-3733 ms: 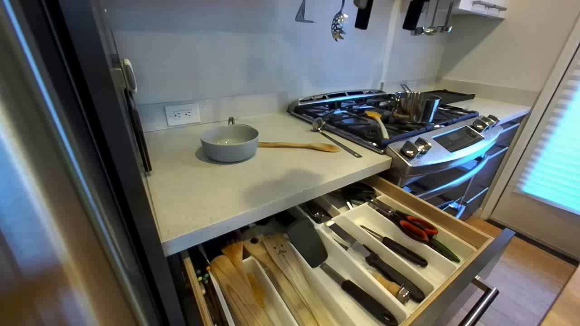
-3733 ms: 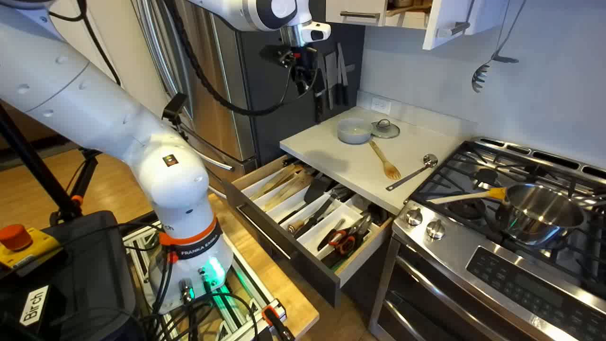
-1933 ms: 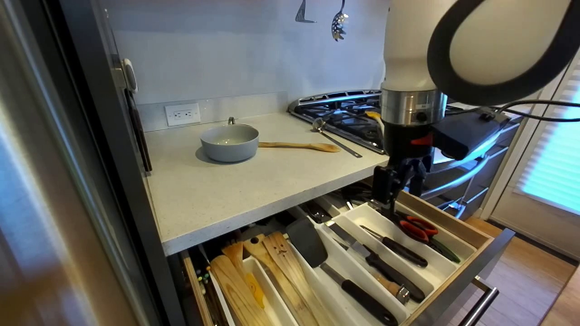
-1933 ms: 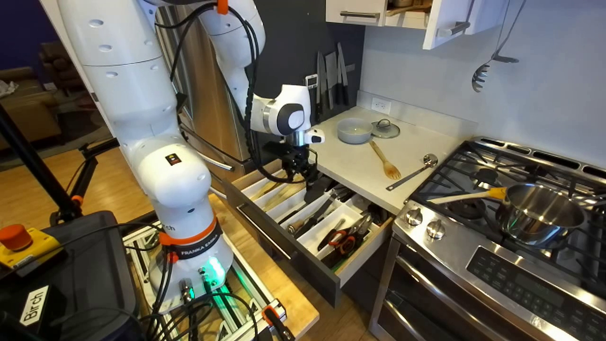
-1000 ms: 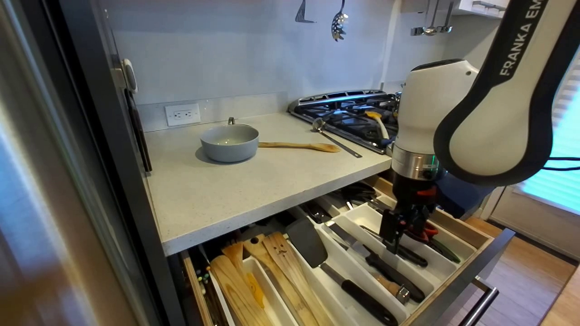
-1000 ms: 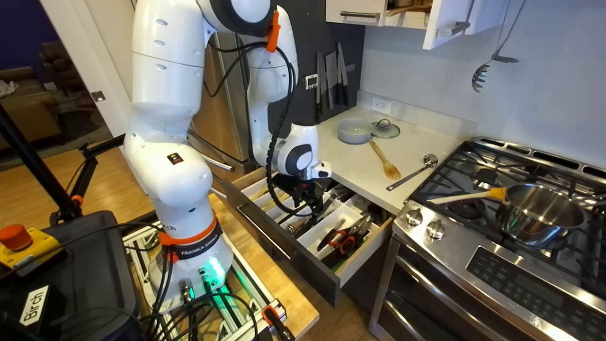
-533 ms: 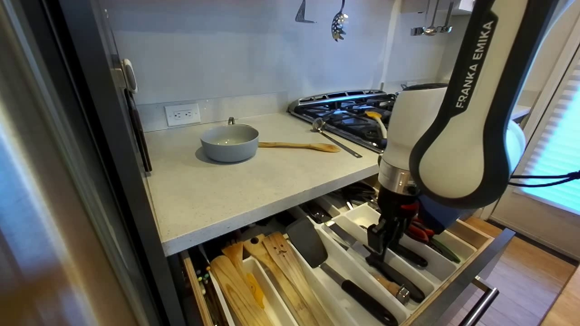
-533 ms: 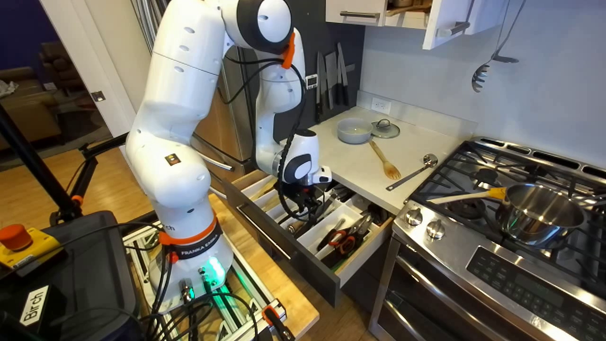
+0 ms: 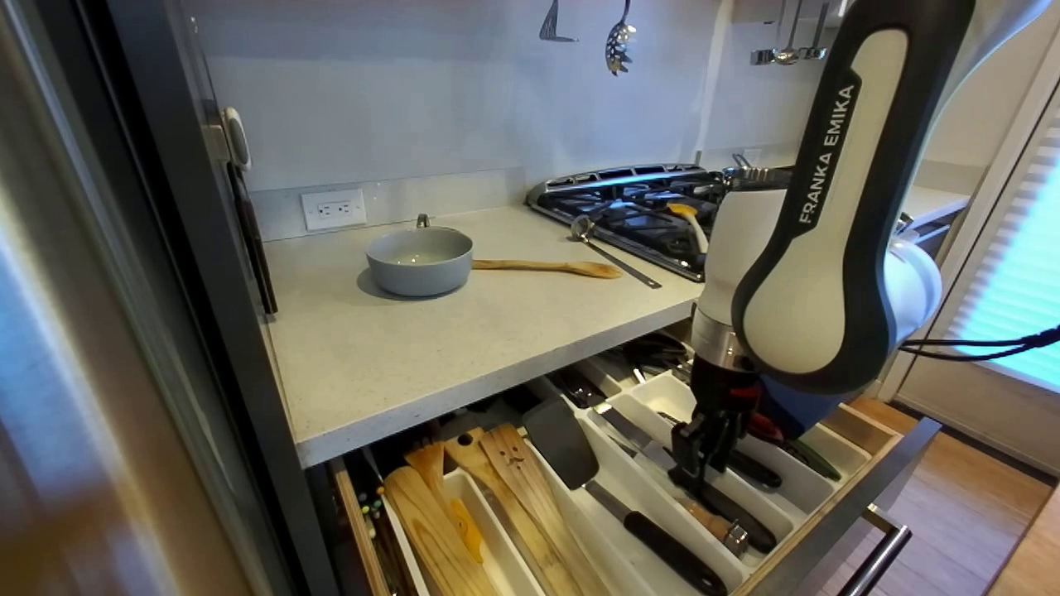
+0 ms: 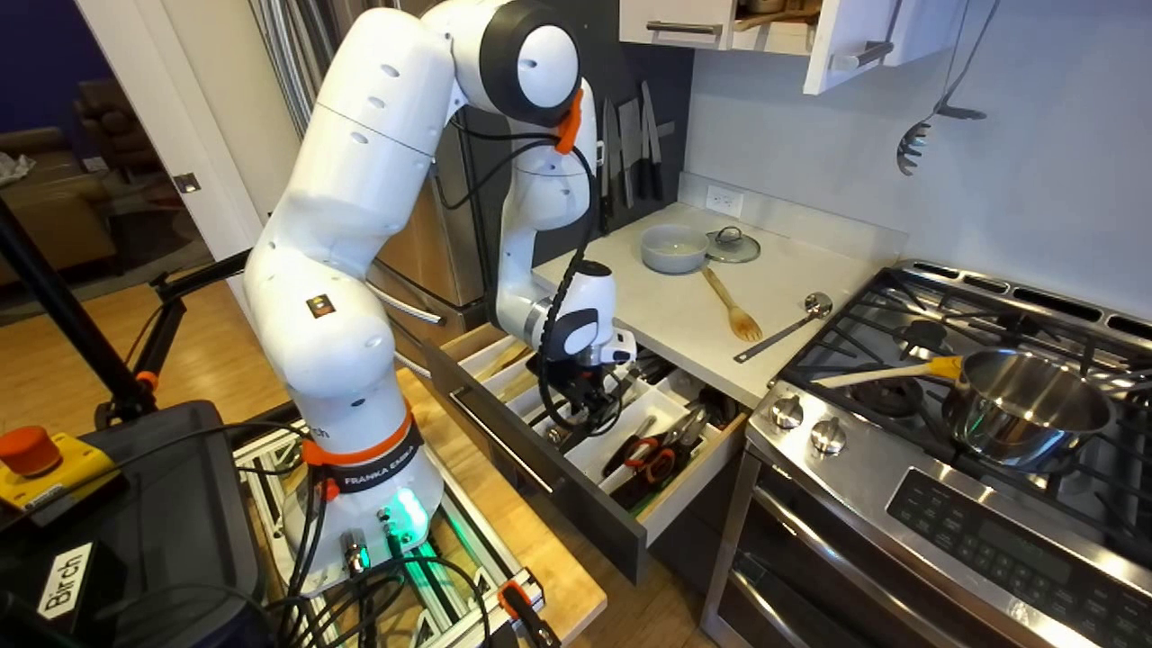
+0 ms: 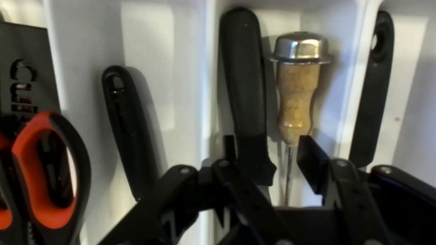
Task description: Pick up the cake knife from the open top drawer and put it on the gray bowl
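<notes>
Pale wall (image 9: 464,108), wooden floor (image 10: 54,360), bright blind (image 9: 1010,273), white cabinet (image 10: 675,11)

cake knife (image 11: 243,75): matt plastic handle | gray bowl (image 9: 420,275): smooth, matt | top drawer (image 10: 693,481): wood sides | pot (image 10: 1012,434): glossy metal

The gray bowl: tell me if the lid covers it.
No, in an exterior view the lid lies on the counter beside the gray bowl, whose open top shows.

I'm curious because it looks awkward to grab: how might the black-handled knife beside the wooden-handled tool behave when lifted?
The black-handled knife is probably stiff, given its straight metal blade. Being long, it might tip if lifted by the handle, where the gripper is. That handle looks rounded and smooth, so it could twist or slip.
</notes>
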### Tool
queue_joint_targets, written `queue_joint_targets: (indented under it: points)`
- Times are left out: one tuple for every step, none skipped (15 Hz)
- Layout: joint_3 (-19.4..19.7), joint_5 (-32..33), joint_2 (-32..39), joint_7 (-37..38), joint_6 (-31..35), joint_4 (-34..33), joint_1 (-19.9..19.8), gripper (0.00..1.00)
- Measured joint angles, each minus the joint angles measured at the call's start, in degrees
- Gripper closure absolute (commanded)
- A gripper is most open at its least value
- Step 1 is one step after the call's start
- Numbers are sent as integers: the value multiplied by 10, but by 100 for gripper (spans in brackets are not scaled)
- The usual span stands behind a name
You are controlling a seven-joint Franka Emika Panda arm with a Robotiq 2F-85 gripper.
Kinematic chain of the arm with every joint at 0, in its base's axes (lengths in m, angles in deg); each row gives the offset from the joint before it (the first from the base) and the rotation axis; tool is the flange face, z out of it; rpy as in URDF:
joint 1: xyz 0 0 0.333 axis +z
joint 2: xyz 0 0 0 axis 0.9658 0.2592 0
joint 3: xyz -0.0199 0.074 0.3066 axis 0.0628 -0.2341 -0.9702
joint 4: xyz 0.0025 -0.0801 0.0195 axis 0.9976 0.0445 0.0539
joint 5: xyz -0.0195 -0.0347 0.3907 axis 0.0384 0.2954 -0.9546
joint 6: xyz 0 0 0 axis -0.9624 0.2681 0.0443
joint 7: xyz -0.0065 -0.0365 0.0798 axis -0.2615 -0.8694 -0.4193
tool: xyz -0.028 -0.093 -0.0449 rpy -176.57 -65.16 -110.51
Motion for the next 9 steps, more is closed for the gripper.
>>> queue_joint_targets:
  points:
    - [6, -1, 0, 0, 0, 0, 0, 47]
    - [10, -1, 1, -1, 0, 0, 0, 50]
    - [12, -1, 2, -1, 0, 0, 0, 54]
    - [13, -1, 3, -1, 0, 0, 0, 54]
    - [13, -2, 4, -2, 0, 0, 1, 59]
    - [13, -2, 4, -3, 0, -1, 1, 57]
    - [13, -2, 4, -6, 0, -1, 2, 57]
    - [13, -1, 5, -8, 0, -1, 2, 55]
    - [12, -1, 9, -9, 0, -1, 4, 53]
